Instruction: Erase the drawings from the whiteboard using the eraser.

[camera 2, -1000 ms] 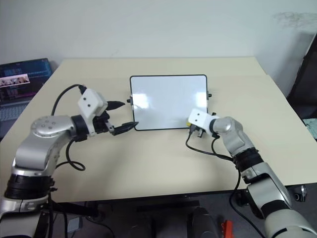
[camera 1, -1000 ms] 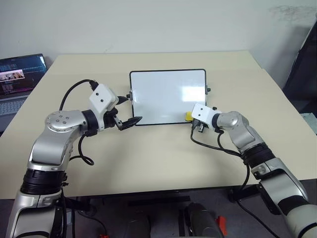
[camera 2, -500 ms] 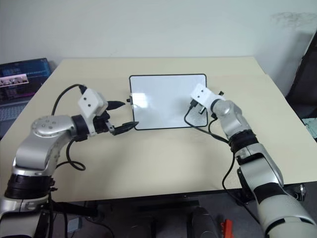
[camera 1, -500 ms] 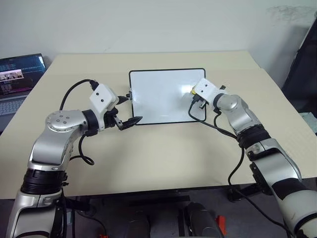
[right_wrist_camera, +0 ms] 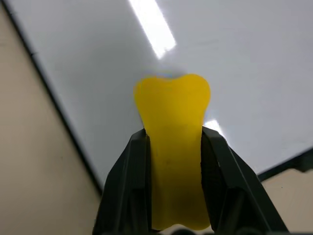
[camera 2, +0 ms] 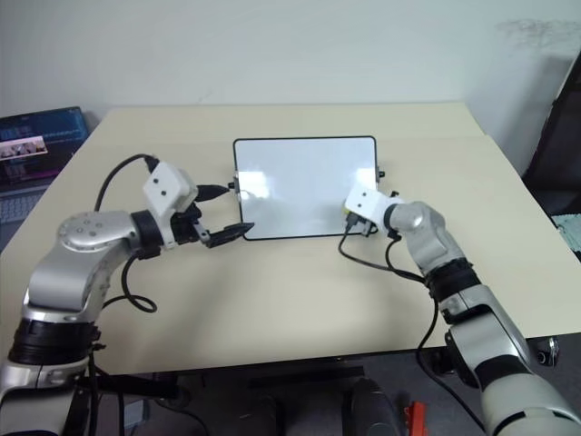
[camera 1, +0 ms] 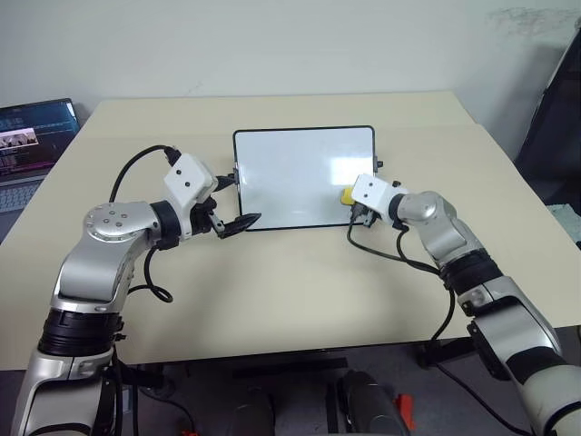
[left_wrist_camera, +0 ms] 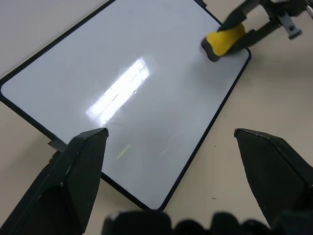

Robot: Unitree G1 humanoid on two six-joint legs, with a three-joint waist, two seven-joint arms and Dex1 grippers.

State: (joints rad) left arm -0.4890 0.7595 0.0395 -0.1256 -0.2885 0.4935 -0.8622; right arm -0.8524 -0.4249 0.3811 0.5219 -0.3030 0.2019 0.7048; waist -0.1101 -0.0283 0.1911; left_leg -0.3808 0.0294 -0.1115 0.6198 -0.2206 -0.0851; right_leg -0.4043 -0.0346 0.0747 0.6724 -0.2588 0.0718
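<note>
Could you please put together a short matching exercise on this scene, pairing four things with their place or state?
Things:
1. eraser
2. left end effector
3. laptop
4. whiteboard

Places or states:
A. open, at the left edge of the board, holding nothing
B. flat on the table, glossy white, a few faint marks visible
C. pinched between two black fingers at the right side of the board
D. at the far left edge of the table, screen lit

Pairs: 1-C, 2-A, 3-D, 4-B
</note>
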